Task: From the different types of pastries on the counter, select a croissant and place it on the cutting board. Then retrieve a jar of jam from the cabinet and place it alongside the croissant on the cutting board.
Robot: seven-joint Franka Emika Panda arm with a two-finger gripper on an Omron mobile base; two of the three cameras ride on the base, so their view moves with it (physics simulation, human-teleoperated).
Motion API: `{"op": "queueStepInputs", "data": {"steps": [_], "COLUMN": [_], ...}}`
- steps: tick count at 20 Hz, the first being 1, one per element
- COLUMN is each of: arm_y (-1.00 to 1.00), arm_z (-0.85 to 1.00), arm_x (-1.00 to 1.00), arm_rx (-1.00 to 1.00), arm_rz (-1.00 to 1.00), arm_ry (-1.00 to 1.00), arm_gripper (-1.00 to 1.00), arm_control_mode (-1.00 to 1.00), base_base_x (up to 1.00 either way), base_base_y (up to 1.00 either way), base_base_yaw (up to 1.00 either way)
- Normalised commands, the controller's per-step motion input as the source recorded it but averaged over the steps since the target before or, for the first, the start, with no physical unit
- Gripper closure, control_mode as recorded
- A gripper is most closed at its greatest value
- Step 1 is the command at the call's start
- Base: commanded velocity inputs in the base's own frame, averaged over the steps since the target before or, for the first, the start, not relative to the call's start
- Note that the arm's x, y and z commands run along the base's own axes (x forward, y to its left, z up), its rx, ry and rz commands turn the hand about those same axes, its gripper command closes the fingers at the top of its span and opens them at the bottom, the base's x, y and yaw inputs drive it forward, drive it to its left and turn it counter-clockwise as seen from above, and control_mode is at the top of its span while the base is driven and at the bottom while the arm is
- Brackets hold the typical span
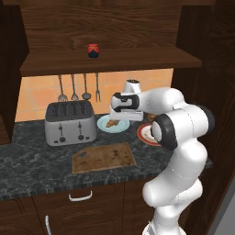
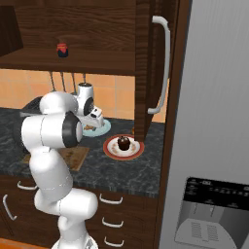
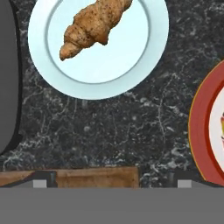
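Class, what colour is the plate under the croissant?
Pale blue plate under the golden-brown croissant; clearest in the hand view.

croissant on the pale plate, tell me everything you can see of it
The croissant is a small golden-brown pastry, elongated and tapering to a rounded tip, with ridged, layered segments and a speckled, baked-looking crust. It lies flat and whole on a pale blue round plate, set diagonally in the hand view and off toward one side of the plate's well. Only the plate touches it. The plate sits on the dark speckled counter, beside the toaster and behind the cutting board.
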Motion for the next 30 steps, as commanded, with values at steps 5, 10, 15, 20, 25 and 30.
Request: {"op": "queueStepInputs", "data": {"steps": [5, 10, 15, 20, 25, 30], "arm_y": [0.11, 0.04, 0.0, 0.0, 0.02, 0.09], "arm_z": [0.0, 0.0, -0.16, -0.3, -0.13, -0.13], "arm_x": [0.39, 0.38, 0.21, 0.28, 0.35, 0.27], "arm_rx": [0.0, 0.0, 0.0, 0.0, 0.0, 0.0], "arm_rz": [-0.04, -0.05, -0.02, -0.02, -0.04, -0.04], "arm_ry": [0.0, -0.03, -0.02, 0.0, -0.01, 0.0], "arm_gripper": [-1.0, -1.0, -1.0, -1.0, -1.0, -1.0], "arm_control_mode": [-1.0, -1.0, -1.0, -1.0, -1.0, -1.0], "base_base_x": [0.0, 0.0, 0.0, 0.0, 0.0, 0.0], "base_base_y": [0.0, 0.0, 0.0, 0.0, 0.0, 0.0], "base_base_yaw": [0.0, 0.0, 0.0, 0.0, 0.0, 0.0]}}
